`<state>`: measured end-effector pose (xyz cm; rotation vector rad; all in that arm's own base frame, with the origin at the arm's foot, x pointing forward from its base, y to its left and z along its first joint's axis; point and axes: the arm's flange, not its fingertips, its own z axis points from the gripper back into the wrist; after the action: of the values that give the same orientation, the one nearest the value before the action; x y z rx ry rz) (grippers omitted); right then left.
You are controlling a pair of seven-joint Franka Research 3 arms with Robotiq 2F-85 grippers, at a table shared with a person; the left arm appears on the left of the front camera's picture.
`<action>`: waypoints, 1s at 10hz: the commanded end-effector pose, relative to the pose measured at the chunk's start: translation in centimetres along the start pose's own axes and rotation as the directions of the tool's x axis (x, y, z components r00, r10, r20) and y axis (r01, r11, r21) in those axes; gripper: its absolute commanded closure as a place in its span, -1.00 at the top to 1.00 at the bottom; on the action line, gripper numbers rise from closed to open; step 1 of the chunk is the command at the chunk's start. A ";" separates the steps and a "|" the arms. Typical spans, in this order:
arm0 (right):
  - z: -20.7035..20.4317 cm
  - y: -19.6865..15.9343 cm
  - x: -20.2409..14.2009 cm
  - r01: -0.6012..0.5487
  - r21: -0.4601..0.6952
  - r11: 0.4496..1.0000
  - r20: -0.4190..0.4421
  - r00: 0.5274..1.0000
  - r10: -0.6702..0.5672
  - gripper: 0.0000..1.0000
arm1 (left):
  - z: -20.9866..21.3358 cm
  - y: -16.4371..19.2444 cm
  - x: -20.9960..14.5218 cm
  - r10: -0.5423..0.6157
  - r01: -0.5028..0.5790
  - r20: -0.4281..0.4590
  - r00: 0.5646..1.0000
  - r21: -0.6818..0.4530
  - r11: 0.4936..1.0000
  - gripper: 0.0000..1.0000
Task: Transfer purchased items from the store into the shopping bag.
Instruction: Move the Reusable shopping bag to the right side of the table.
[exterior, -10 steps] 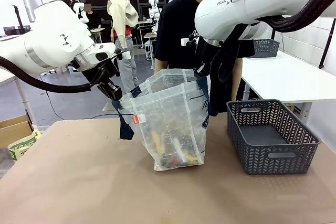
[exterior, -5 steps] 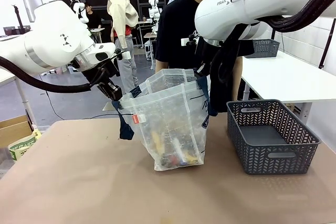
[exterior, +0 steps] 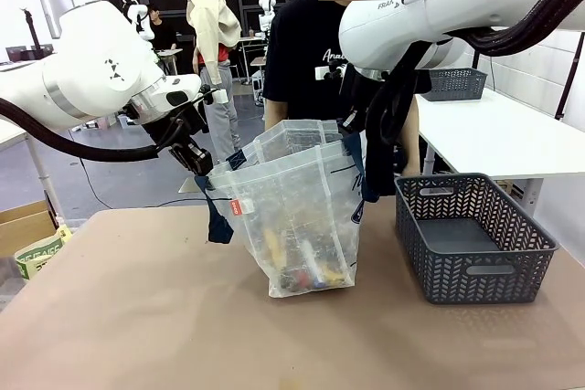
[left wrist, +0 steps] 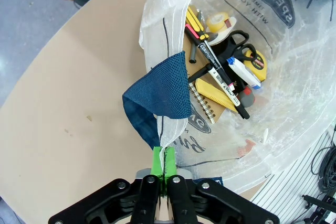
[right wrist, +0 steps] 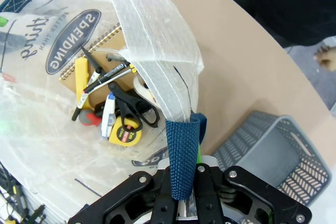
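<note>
The left tool (exterior: pixel 196 158) is pinched shut on the rim of the tall translucent plastic shopping bag (exterior: pixel 294 212). Its green pads (left wrist: pixel 157 161) clamp the clear film just below a navy mesh handle (left wrist: pixel 160 90). The right tool (right wrist: pixel 187 178) is likewise closed and grips the opposite rim together with the other navy handle strap (right wrist: pixel 181 150).

The bag stands upright at the middle of the frame on the tan worktop (exterior: pixel 128 317), slung between the two tools with its mouth spread open upward. The small colourful purchased items (left wrist: pixel 226 77), among them markers, scissors, a notebook and a yellow tape measure, lie heaped at its bottom.

The dark grey openwork plastic basket (exterior: pixel 457 276) sits just right of the bag, nearer the right arm, and looks bare inside. The transfer therefore seems complete. Any further move probably turns on both tools acting together, since each holds one upper corner of the bag.
</note>
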<state>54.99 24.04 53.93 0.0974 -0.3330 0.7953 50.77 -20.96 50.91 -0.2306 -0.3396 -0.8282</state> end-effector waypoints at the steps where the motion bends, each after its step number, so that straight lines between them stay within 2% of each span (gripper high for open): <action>1: 0.2 -0.1 0.0 0.003 -0.003 1.000 0.004 1.000 -0.003 -1.00 | 0.1 0.1 -0.1 0.006 -0.006 0.000 1.000 0.000 1.000 -1.00; 10: 0.2 -0.1 0.0 0.003 -0.003 1.000 0.004 1.000 -0.003 -1.00 | 0.1 0.1 -0.1 0.006 -0.006 0.000 1.000 0.000 1.000 -1.00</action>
<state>54.99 24.04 53.93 0.0974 -0.3330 0.7953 50.77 -20.96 50.91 -0.2306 -0.3396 -0.8282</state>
